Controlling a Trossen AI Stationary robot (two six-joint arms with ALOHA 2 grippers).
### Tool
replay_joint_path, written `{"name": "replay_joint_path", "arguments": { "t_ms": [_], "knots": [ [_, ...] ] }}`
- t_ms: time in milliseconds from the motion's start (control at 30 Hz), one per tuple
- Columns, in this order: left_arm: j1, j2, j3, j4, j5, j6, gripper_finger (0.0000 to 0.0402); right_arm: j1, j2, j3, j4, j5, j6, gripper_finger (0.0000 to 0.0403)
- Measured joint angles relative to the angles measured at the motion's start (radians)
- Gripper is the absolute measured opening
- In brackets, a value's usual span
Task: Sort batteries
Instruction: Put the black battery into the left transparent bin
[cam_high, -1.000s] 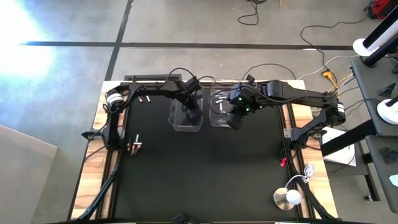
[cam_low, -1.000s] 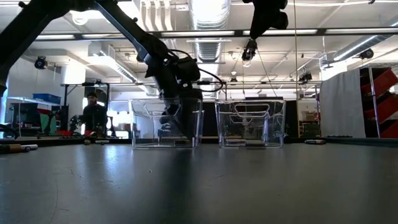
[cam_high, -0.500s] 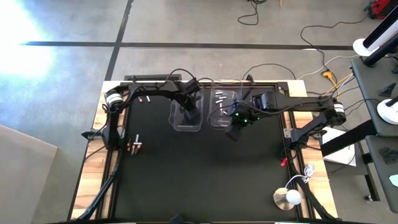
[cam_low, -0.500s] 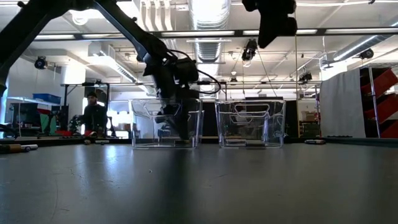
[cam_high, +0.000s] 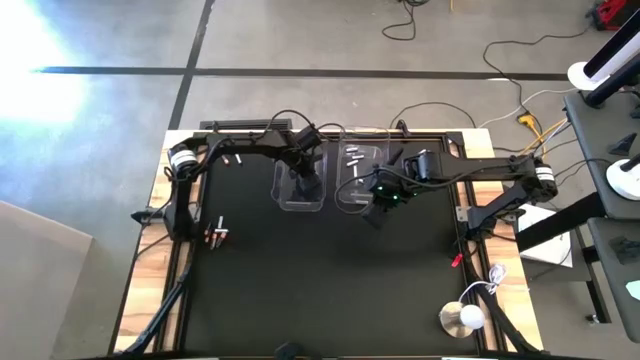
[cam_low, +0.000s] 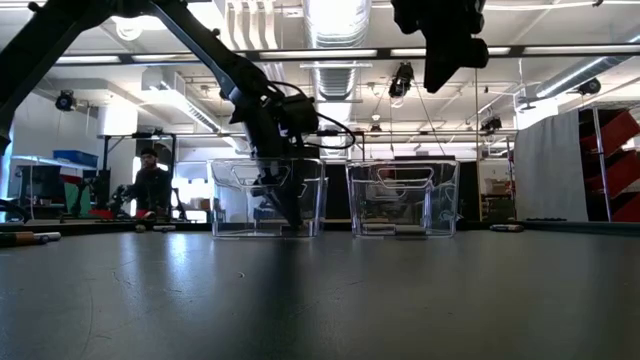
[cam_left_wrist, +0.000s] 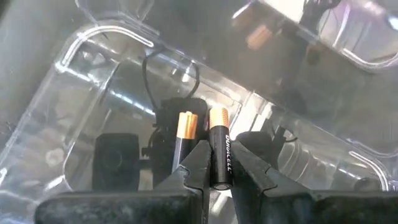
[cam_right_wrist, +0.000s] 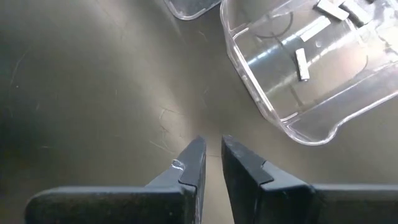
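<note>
The left gripper (cam_left_wrist: 219, 177), inside the left bin (cam_high: 300, 182), clenched a black battery (cam_left_wrist: 219, 152) with a copper end; another lay beside it. The right gripper (cam_right_wrist: 210, 163) hovered closed and empty over the table (cam_high: 320, 280), near the bin with silvery batteries (cam_right_wrist: 302, 64).

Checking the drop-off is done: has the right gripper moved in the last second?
Yes. The right gripper has pulled back off the right bin, toward the table's near side; it now hangs just beyond the bin's near wall.

Grey concrete floor (cam_high: 300, 40); ceiling ducts (cam_low: 335, 25) above strip lights.
</note>
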Motion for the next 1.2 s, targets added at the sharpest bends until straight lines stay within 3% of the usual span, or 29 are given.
{"name": "replay_joint_path", "arguments": {
  "t_ms": [400,600,767,1000,1200],
  "knots": [
    [0.001,0.0,-0.003,-0.002,-0.003,-0.035,0.0057,0.0,-0.151,0.032,0.017,-0.003,-0.002,0.0027],
    [0.001,0.004,-0.003,0.009,-0.04,-0.047,0.0072,0.0,-0.235,0.032,0.195,0.001,-0.019,0.001],
    [0.0,0.002,0.0,-0.001,-0.045,-0.05,0.0073,0.0,-0.268,0.032,0.374,0.003,-0.143,0.0009],
    [-0.005,-0.048,0.108,-0.174,0.141,-0.043,0.0073,-0.003,-0.282,0.033,0.424,0.002,-0.286,0.0009],
    [-0.063,-0.181,0.182,-0.309,0.086,-0.03,0.007,-0.027,-0.282,0.033,0.512,0.003,-0.41,0.001]
  ]
}}
